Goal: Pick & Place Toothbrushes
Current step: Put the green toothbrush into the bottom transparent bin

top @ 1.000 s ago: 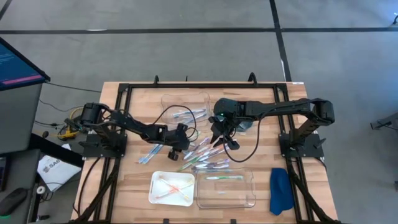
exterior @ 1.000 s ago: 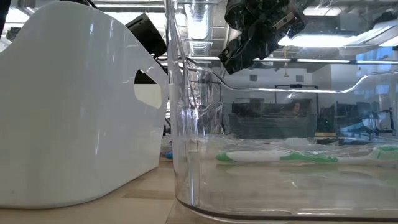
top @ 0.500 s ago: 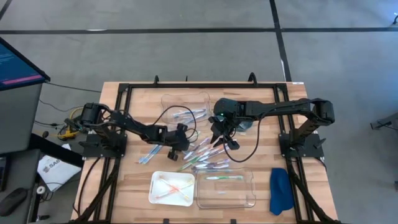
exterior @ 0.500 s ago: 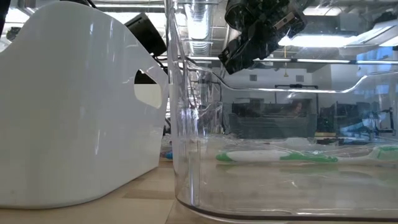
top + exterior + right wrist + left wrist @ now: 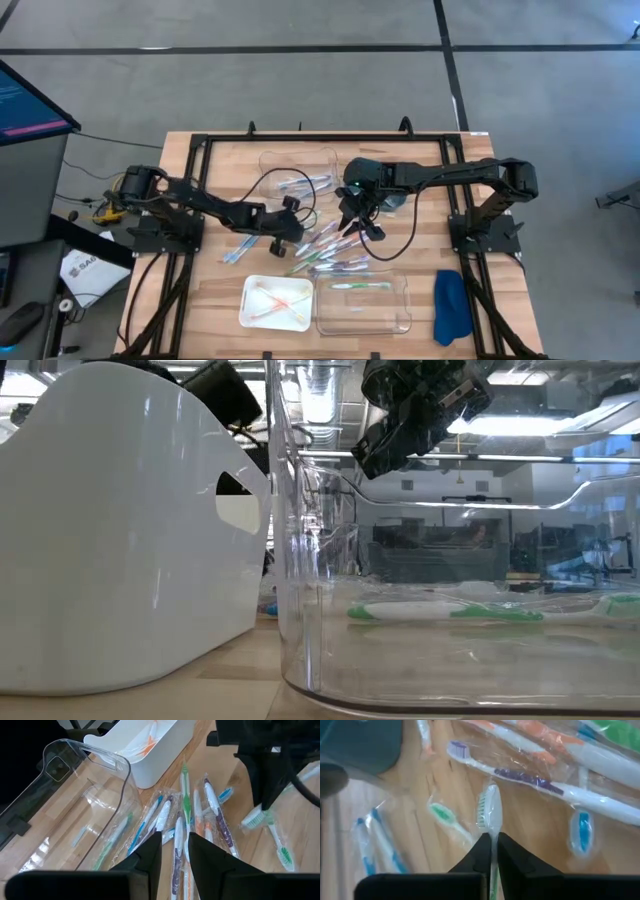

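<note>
Toothbrushes (image 5: 325,250), wrapped, in a loose heap at the middle of the tabletop (image 5: 200,300); one green brush lies in the clear tray (image 5: 400,318) by the front edge, orange ones in the white tray (image 5: 250,318) beside it. Left gripper (image 5: 491,842) above the heap, fingers (image 5: 479,855) pinched on a clear green-bristled toothbrush (image 5: 489,815). Right gripper (image 5: 174,840) over the heap's far side, fingers narrowly parted, holding nothing

Two robot arms reach over the tabletop (image 5: 210,290). There are three trays: one white tray (image 5: 250,310) and two clear trays (image 5: 400,310) (image 5: 270,165). One blue cloth (image 5: 450,305) lies there. The loose toothbrushes (image 5: 325,245) overlap too much to count. One green toothbrush (image 5: 360,286) is in a clear tray.
</note>
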Action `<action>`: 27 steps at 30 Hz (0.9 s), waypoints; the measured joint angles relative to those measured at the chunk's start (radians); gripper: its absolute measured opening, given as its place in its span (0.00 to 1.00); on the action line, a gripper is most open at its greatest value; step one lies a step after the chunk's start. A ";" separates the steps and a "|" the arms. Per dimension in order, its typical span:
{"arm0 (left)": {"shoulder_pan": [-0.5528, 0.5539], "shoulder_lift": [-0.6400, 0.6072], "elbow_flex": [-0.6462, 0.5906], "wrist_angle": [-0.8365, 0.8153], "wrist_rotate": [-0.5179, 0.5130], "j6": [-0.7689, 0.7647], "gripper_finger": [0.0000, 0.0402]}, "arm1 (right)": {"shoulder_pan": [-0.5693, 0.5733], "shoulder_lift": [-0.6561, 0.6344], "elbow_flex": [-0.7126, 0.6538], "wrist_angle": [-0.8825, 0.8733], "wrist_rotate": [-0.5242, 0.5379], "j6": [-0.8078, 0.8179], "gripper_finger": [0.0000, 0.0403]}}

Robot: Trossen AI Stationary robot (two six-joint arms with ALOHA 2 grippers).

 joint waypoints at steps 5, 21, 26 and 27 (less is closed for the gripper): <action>0.002 -0.051 0.000 -0.032 -0.005 -0.006 0.02 | 0.000 0.000 0.000 0.001 0.000 0.003 0.22; 0.045 -0.391 0.000 -0.053 0.113 -0.248 0.02 | 0.000 0.000 0.000 0.017 0.000 0.026 0.22; 0.078 -0.534 -0.022 0.165 0.345 -0.370 0.02 | 0.007 0.000 0.000 0.067 0.000 0.026 0.22; 0.078 -0.558 -0.039 0.216 0.386 -0.382 0.02 | 0.008 0.000 0.000 0.092 0.000 0.028 0.22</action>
